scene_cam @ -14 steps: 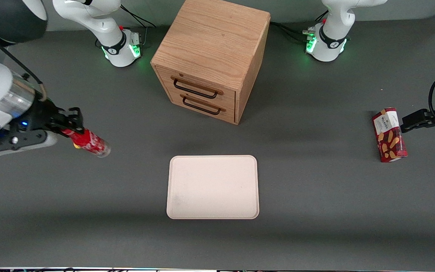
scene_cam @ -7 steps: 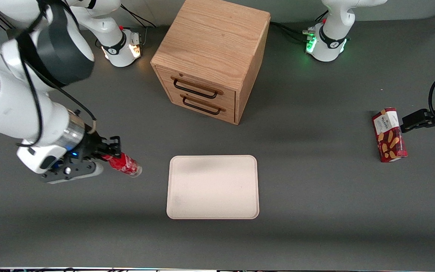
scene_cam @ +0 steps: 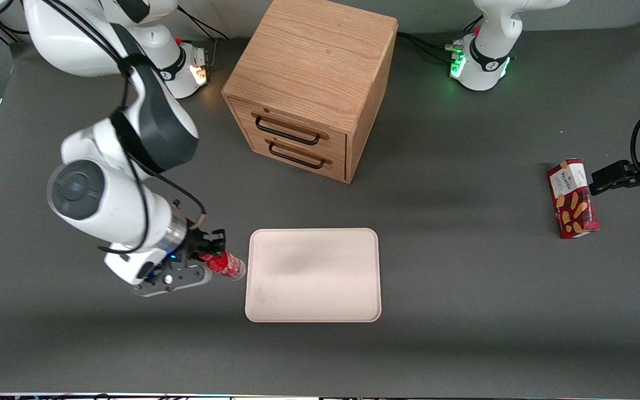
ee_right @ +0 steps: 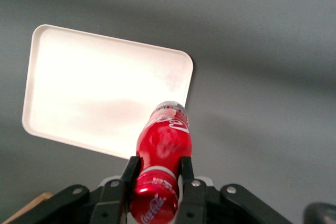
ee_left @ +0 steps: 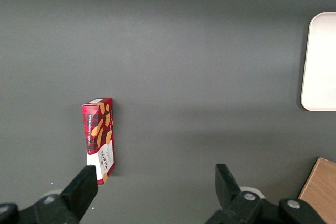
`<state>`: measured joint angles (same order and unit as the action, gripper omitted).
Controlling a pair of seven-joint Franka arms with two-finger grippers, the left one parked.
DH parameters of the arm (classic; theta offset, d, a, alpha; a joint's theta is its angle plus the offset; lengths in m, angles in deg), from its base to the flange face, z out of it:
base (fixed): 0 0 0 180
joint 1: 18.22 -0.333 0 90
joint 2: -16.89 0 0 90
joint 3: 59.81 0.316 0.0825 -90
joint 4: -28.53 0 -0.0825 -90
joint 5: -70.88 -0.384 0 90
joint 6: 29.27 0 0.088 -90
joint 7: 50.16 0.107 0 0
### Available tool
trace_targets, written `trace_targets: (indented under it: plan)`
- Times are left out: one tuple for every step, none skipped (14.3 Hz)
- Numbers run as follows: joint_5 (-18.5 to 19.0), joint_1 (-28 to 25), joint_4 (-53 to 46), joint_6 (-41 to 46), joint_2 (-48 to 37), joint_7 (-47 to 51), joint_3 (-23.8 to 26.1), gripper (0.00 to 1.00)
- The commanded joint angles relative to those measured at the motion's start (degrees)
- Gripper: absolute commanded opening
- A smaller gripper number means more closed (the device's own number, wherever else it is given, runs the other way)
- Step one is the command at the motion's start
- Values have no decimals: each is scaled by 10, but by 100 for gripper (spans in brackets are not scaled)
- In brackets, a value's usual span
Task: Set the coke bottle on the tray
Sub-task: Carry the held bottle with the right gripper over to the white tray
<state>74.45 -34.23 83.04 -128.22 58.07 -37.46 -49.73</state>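
One tray (scene_cam: 313, 275), nothing on it, lies nearest the front camera on the bench (scene_cam: 464, 333). One coke bottle (scene_cam: 226, 264) hangs just beside the tray's edge at the working arm's end, above the bench, its clear base toward the tray. The gripper (scene_cam: 213, 259) has its jaws pinching the bottle's neck end; the right wrist view shows this clamp (ee_right: 159, 179). One snack box (scene_cam: 572, 198) lies toward the parked arm's end. One two-drawer cabinet (scene_cam: 311, 83) stands farthest, drawers shut.
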Motion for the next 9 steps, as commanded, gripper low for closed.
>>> trace_targets:
  plan:
    - [22,-17,-33,-33,46,28,3,0]
    - [23,-22,-33,-47,57,29,2,0]
    - [28,-25,-33,-61,66,29,2,0]
    - [37,-25,-32,-71,75,29,2,0]
    - [42,-26,-31,-79,81,29,2,0]
    - [42,-25,-30,-87,88,29,2,0]
    - [42,-26,-29,-97,96,29,2,0]
    - [42,-26,-29,-105,104,29,2,0]
    - [43,-26,-28,-113,111,29,2,0]
